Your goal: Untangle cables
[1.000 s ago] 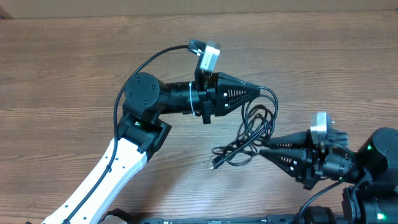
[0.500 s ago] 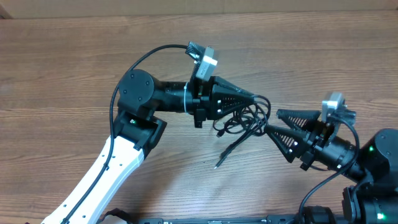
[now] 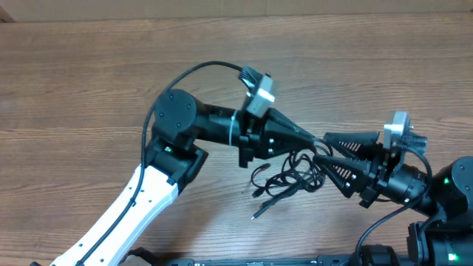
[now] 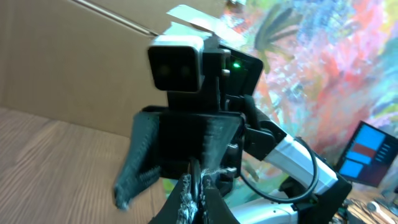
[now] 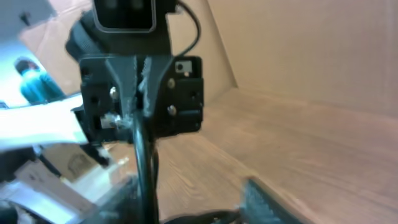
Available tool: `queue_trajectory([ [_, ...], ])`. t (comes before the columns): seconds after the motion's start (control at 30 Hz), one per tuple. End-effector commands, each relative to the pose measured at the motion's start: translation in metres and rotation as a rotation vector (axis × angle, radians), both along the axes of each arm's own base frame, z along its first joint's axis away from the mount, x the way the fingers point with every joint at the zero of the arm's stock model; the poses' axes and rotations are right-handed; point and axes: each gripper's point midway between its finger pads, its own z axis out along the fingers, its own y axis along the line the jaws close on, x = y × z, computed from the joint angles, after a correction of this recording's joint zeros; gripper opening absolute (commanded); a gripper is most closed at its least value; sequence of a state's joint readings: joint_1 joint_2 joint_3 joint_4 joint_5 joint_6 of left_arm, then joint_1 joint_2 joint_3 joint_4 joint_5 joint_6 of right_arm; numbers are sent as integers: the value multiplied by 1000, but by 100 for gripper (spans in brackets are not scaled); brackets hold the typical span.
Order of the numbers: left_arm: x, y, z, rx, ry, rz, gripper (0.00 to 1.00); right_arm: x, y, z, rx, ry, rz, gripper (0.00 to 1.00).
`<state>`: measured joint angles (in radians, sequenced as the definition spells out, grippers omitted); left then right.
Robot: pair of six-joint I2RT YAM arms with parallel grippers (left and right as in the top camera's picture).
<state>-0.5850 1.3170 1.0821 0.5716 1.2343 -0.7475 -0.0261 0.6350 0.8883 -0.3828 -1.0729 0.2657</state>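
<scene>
The cables (image 3: 290,174) are thin black cords bunched in loose loops hanging from my left gripper above the wooden table, with a plug end (image 3: 256,214) trailing toward the front. My left gripper (image 3: 316,140) is shut on a strand at the top of the bunch, which shows pinched between its pads (image 4: 198,186). My right gripper (image 3: 322,153) faces it from the right, open, with its fingers straddling the left fingertips. In the right wrist view a black strand (image 5: 142,168) hangs down from the left gripper, between my right gripper's (image 5: 186,193) spread fingers and close to the left one.
The left arm (image 3: 140,199) reaches in from the lower left across the wooden table (image 3: 89,81). The right arm's base (image 3: 443,199) sits at the lower right corner. A cardboard wall (image 5: 311,50) stands behind the table.
My left gripper has carried the cable bunch toward the front. My right gripper has opened from a narrow stance and moved up around the left fingertips.
</scene>
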Motion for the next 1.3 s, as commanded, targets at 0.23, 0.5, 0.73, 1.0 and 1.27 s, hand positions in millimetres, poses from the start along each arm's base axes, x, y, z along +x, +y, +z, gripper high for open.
queue_trajectory([
  [0.23,14,3,7,-23,-31,63,8,-1,-1,6,8,2,-16,8],
  [0.5,23,7,-6,34,50,74,100,43,-41,-26,120,331,-392,5],
  [0.73,21,7,-12,58,70,56,100,57,-51,-47,137,461,-478,12],
  [1.0,21,6,-69,232,176,66,100,60,-69,-93,61,631,-615,93],
  [1.27,1,14,-145,461,58,78,100,60,-93,-114,-18,659,-766,100],
])
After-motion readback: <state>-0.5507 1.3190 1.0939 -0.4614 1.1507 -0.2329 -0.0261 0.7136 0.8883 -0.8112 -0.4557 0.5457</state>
